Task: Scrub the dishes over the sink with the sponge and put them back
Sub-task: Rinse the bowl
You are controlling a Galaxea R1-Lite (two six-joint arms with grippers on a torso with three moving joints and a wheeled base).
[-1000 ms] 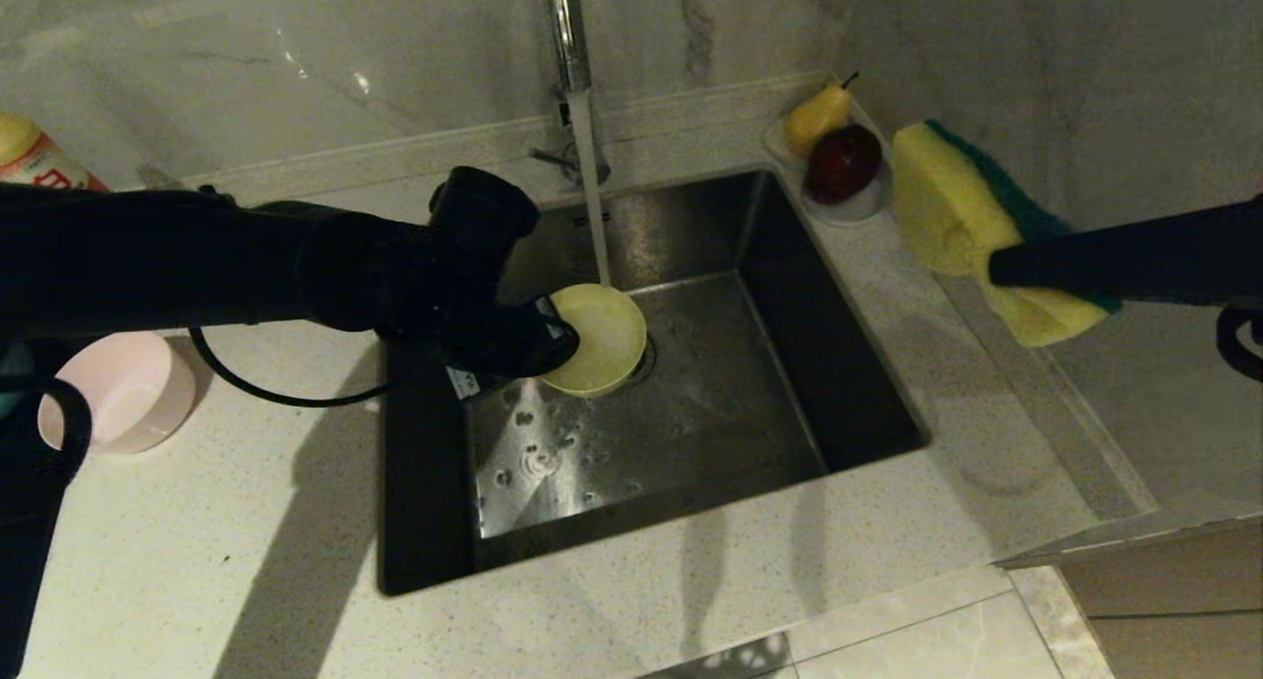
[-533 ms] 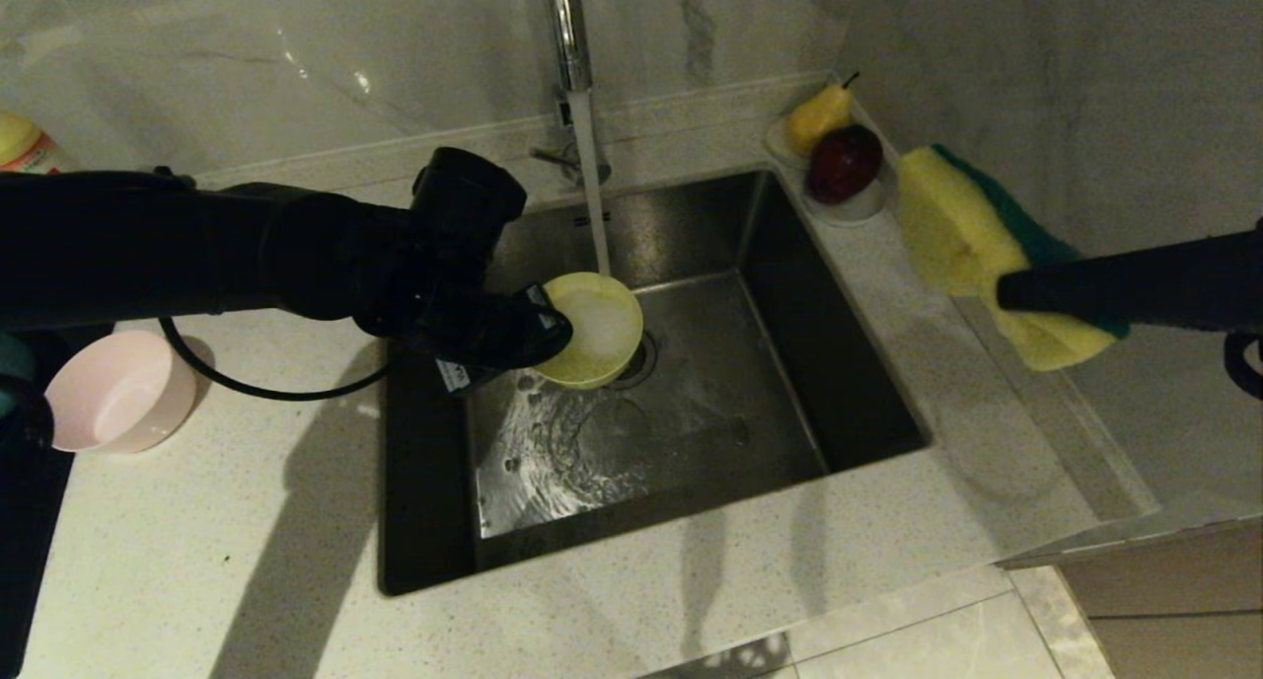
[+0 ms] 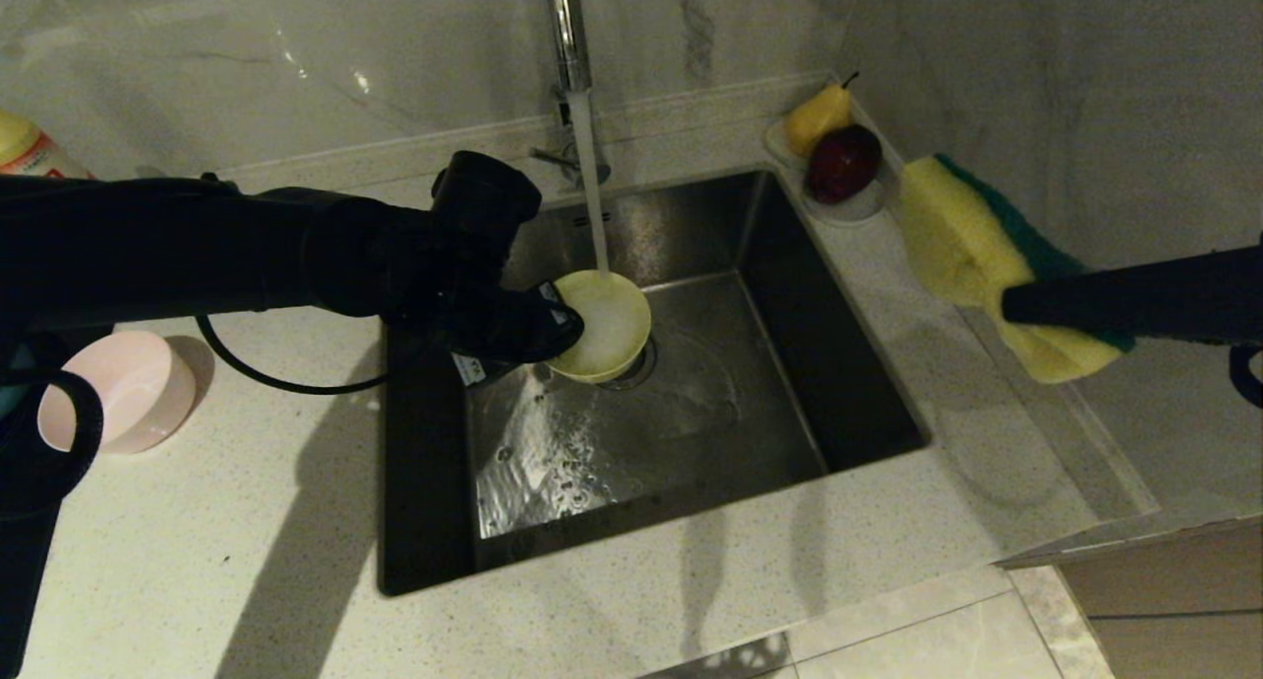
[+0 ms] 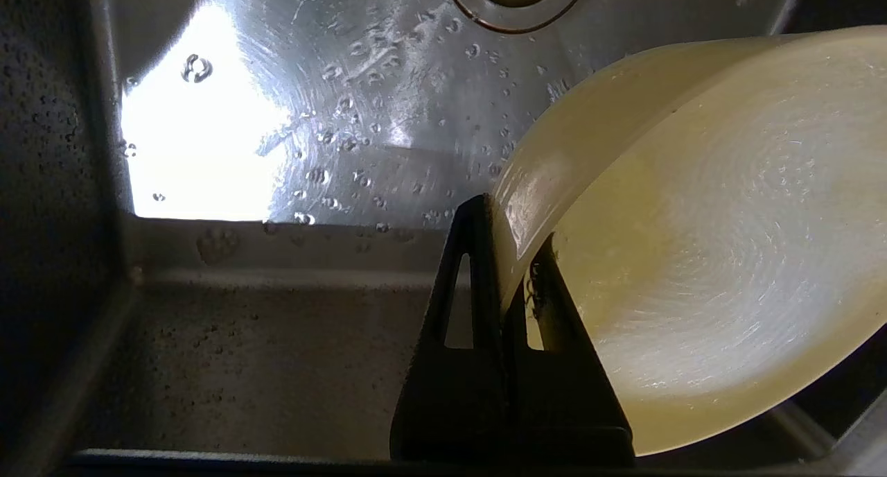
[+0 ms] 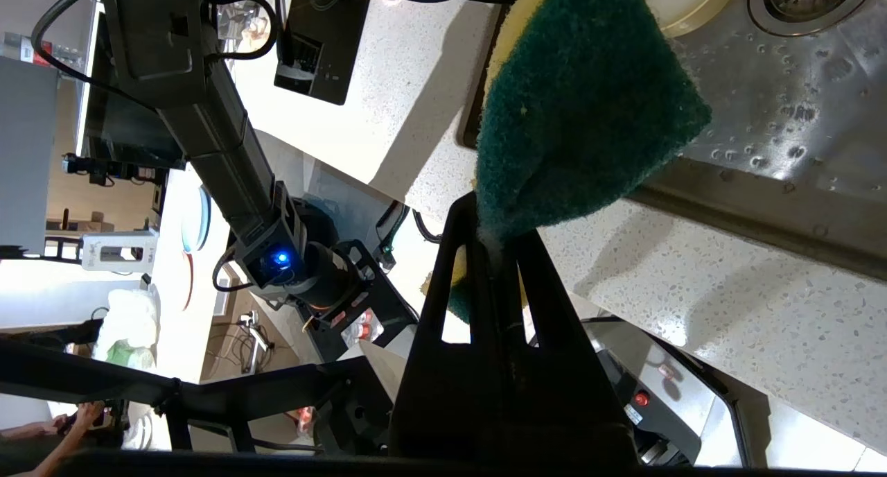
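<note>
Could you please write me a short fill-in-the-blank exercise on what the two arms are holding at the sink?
1. The left gripper pinches the rim of the ____ bowl over the sink.
2. Water from the tap runs into that ____.
3. The right gripper holds the ____ off to the sink's right.
4. The pink bowl stands on the ____ left of the sink.

Missing words: yellow; bowl; sponge; counter

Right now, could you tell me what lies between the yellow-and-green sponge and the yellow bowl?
In the head view, only bare steel sink and its speckled counter edge separate the rectangular yellow-and-green sponge from the small round yellow plastic bowl.
</note>
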